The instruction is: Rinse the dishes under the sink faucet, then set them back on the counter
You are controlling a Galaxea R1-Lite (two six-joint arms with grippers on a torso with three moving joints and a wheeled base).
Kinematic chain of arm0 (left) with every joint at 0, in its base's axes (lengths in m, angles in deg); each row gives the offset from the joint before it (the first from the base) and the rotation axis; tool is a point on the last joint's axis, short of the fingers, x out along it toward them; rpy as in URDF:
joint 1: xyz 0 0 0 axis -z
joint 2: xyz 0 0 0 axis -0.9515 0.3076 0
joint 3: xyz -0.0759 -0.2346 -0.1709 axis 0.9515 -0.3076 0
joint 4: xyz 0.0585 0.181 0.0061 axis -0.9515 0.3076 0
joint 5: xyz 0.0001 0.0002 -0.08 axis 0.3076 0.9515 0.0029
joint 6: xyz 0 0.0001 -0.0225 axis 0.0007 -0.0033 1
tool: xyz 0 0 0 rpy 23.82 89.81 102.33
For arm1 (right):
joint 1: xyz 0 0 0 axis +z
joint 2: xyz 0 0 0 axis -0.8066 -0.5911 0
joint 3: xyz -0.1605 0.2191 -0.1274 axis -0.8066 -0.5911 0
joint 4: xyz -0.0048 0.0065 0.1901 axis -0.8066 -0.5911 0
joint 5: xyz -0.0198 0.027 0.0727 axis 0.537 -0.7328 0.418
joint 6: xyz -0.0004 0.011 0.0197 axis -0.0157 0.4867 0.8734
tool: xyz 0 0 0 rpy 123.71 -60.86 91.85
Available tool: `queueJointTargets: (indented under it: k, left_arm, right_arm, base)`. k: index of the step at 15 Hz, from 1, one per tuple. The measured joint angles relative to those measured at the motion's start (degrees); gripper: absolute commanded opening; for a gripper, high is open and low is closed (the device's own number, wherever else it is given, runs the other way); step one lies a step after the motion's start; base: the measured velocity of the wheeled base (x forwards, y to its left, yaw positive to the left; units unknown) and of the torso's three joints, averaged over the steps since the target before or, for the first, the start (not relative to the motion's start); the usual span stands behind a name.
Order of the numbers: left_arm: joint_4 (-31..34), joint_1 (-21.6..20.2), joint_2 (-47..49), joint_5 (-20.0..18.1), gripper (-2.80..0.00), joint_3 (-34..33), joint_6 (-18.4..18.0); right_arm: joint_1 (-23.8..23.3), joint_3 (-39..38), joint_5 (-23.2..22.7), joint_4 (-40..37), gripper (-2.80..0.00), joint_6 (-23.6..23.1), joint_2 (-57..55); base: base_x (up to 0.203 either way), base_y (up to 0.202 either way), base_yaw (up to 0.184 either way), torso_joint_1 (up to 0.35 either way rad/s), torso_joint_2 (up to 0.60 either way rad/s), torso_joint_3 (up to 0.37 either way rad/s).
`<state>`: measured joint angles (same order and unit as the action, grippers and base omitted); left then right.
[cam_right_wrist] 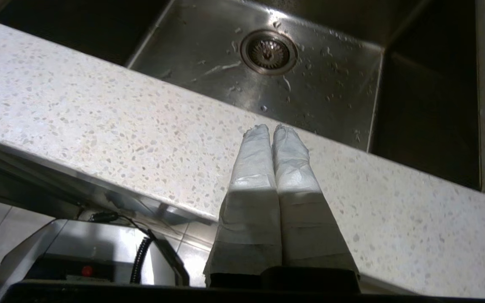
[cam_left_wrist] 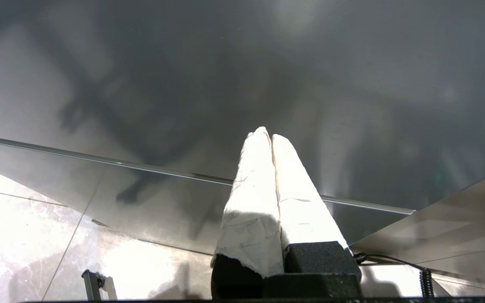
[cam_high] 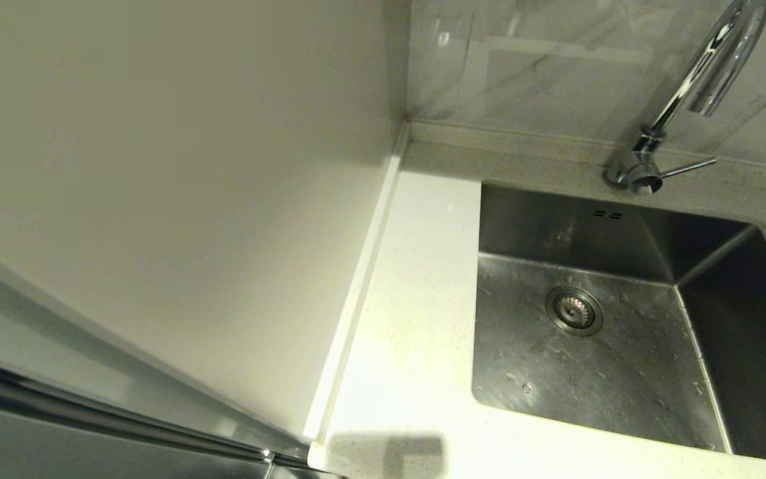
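The steel sink [cam_high: 616,372] sits in the white speckled counter [cam_high: 416,313], wet, with a round drain strainer [cam_high: 574,309] and nothing in it. The chrome sink faucet [cam_high: 695,80] rises behind it, its thin lever [cam_high: 687,166] sticking out sideways. No dishes show in any view. My right gripper [cam_right_wrist: 272,128] is shut and empty, hovering at the counter's front strip [cam_right_wrist: 141,139] just short of the sink [cam_right_wrist: 293,80]. My left gripper [cam_left_wrist: 267,134] is shut and empty, low down beside a shiny grey panel [cam_left_wrist: 225,84]. Neither arm appears in the head view.
A tall pale cabinet side [cam_high: 170,186] stands at the counter's left edge behind a low raised strip [cam_high: 356,293]. Grey marbled tile [cam_high: 556,60] backs the sink. Below the counter lie a tiled floor [cam_left_wrist: 23,235] and my own base [cam_right_wrist: 78,248].
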<state>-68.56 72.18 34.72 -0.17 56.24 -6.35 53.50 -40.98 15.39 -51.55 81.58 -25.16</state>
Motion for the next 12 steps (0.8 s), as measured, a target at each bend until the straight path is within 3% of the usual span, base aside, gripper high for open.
queueJointTargets:
  k: [4, 7, 12]
  left_arm:
    - [0.0, 0.0, 0.0, 0.0, -2.80, 0.0, 0.0]
    - [0.0, 0.0, 0.0, 0.0, -2.80, 0.0, 0.0]
    - [0.0, 0.0, 0.0, 0.0, -2.80, 0.0, 0.0]
  right_arm:
    - [0.0, -0.8, 0.5, 1.4, -2.80, 5.0, 0.0]
    - [0.1, -2.4, 0.6, 6.0, -2.80, 5.5, 0.0]
    - [0.1, -2.8, 0.6, 6.1, -2.80, 5.5, 0.0]
  base:
    - [0.000, 0.000, 0.000, 0.000, 0.00, 0.000]
    - [0.000, 0.000, 0.000, 0.000, 0.00, 0.000]
    - [0.000, 0.000, 0.000, 0.000, 0.00, 0.000]
